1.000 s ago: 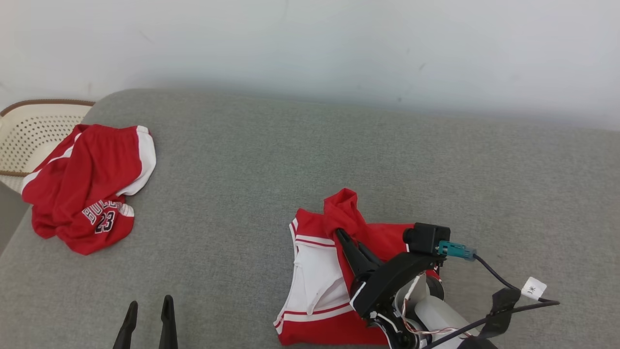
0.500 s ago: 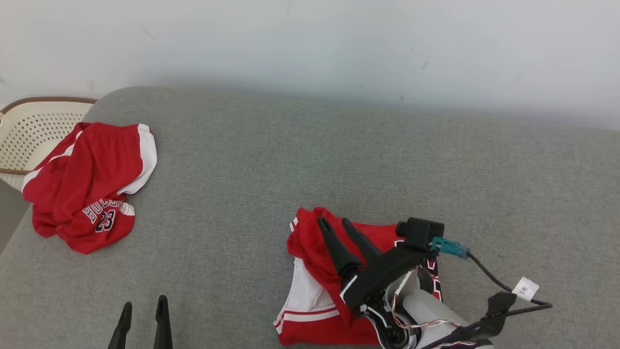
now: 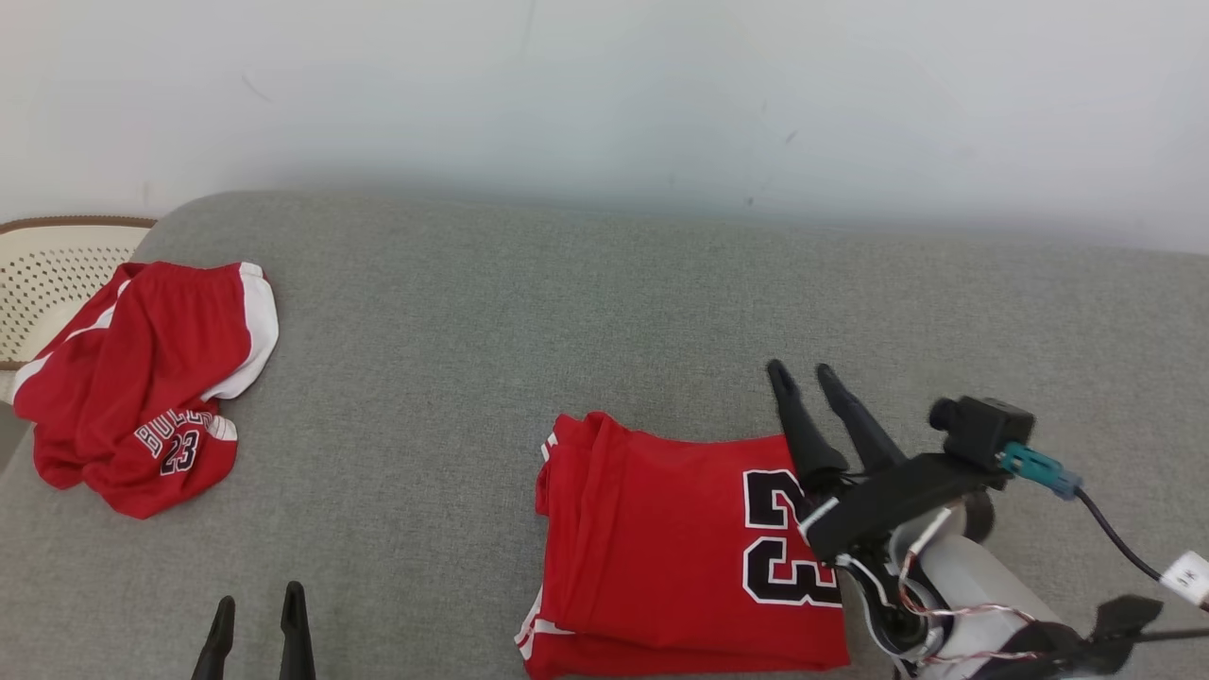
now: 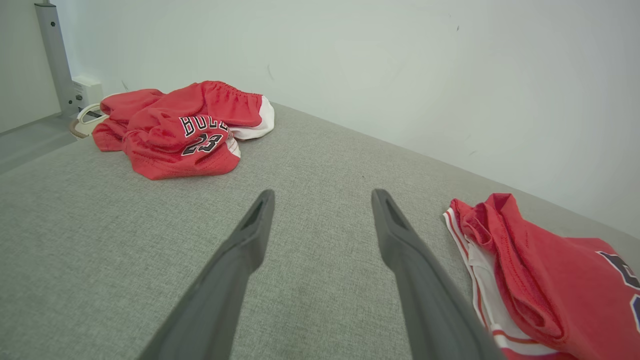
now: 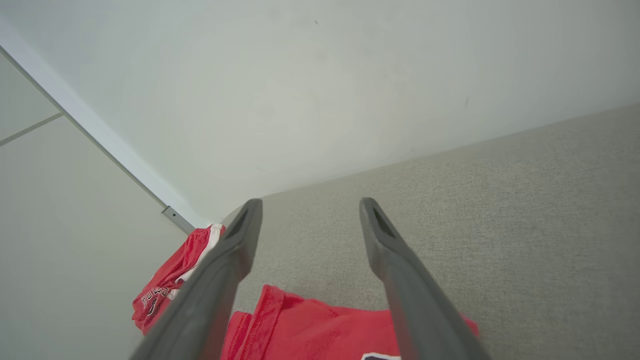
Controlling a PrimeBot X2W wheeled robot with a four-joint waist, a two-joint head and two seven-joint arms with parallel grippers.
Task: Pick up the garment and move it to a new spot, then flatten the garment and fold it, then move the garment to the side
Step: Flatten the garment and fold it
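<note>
Red folded jersey (image 3: 661,529) on grey cushion (image 3: 567,312)

At 6 o'clock, folded garment (image 3: 661,548): lower hem cut by the frame edge, numeral partly behind right gripper (image 3: 801,370). At 9 o'clock, basket (image 3: 47,274) cropped; crumpled garment (image 3: 142,378) lettering seemingly incomplete.

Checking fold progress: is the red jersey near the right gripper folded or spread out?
Folded: the red jersey lies as a compact rectangle, layers stacked along its left edge, 23 facing up.
</note>
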